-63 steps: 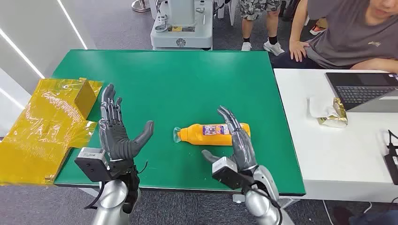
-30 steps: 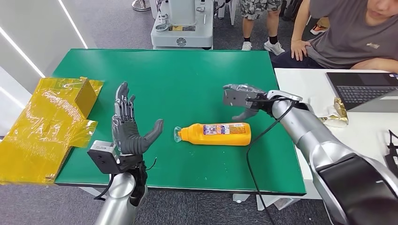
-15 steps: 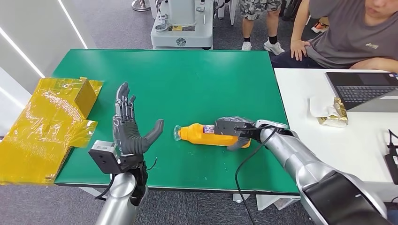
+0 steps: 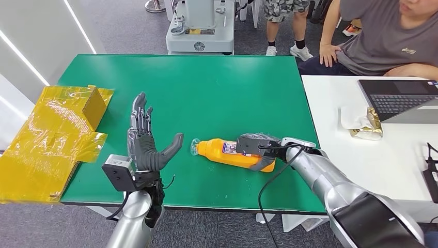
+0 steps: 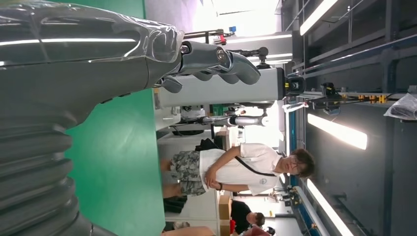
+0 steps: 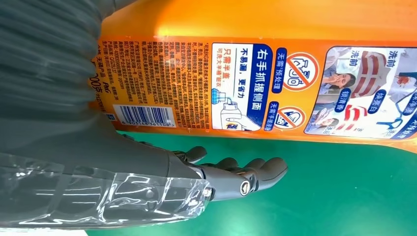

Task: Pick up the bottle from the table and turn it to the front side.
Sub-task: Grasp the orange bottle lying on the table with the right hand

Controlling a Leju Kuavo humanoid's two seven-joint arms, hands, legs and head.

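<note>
The orange bottle [image 4: 222, 150] lies on its side on the green table [image 4: 206, 93], clear cap end pointing toward my left hand. My right hand [image 4: 254, 145] grips the bottle's lower half from above. In the right wrist view its fingers [image 6: 235, 175] curl under the bottle [image 6: 255, 73], whose label with barcode and printed text faces the camera. My left hand [image 4: 145, 143] stands to the left of the cap, palm facing right and fingers spread, holding nothing. The left wrist view has the left hand [image 5: 98, 59] above the green table [image 5: 118, 172].
Yellow film-wrapped packaging [image 4: 51, 139] overhangs the table's left edge. A white table [image 4: 372, 170] on the right carries a laptop [image 4: 403, 101] and a gold packet [image 4: 368, 126]. A person [image 4: 392, 36] sits behind it. A grey machine base [image 4: 199, 31] stands beyond the far edge.
My right hand swung over the bottle, then came down and closed around it. The bottle's base end slid slightly toward me. My left hand edged right.
</note>
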